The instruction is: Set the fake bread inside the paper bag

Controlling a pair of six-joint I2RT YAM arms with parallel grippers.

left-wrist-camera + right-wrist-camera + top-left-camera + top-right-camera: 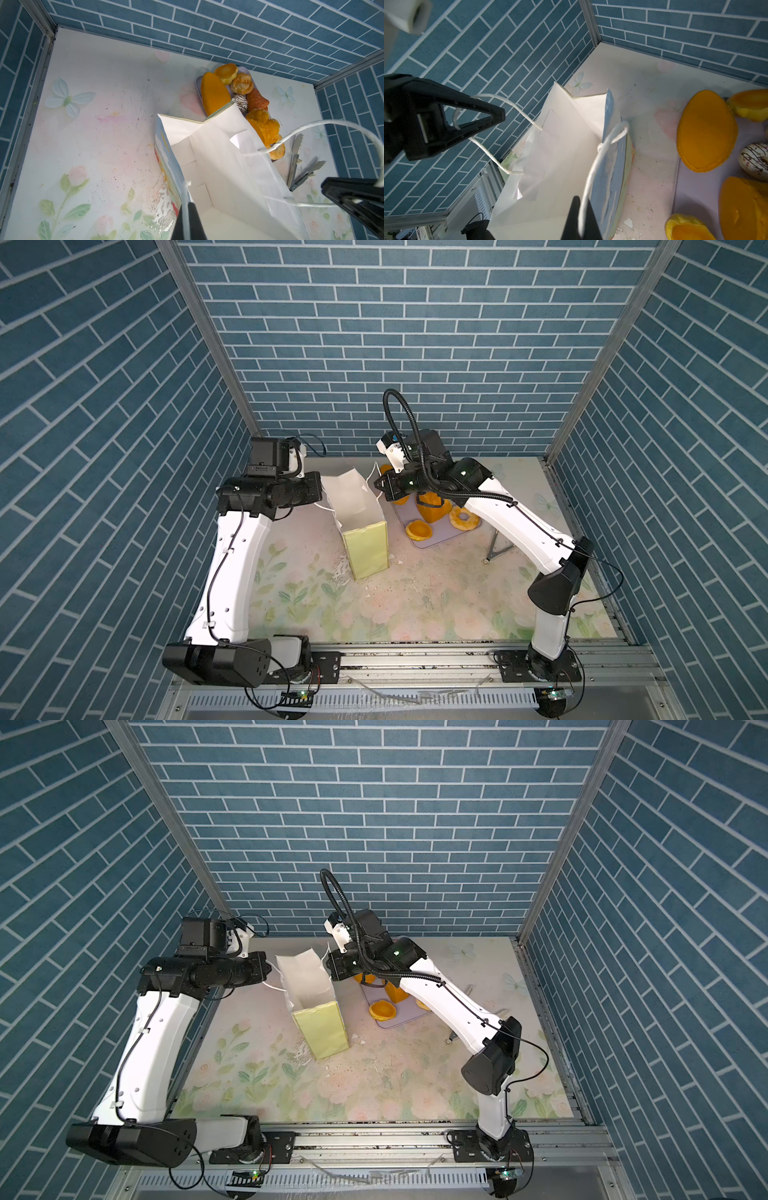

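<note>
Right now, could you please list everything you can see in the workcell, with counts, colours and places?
paper bag: one, white-lined, yellow-green side, upright and open, mid-table
bread: about seven pieces, orange to golden-brown, one white-iced, on the tray
tray: one, lavender, right of the paper bag
tongs: one pair, metal, right of the tray
table: one, pastel floral
left end effector: one, black, shut on a paper bag handle
right end effector: one, black, shut on the other handle

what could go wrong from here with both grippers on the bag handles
1. The left gripper and right gripper are both shut on the paper bag's cord handles, so neither is free for the fake bread. Releasing one may let the mouth sag shut.
2. Pulling the thin cords apart could tip the light bag or tear it.
</note>
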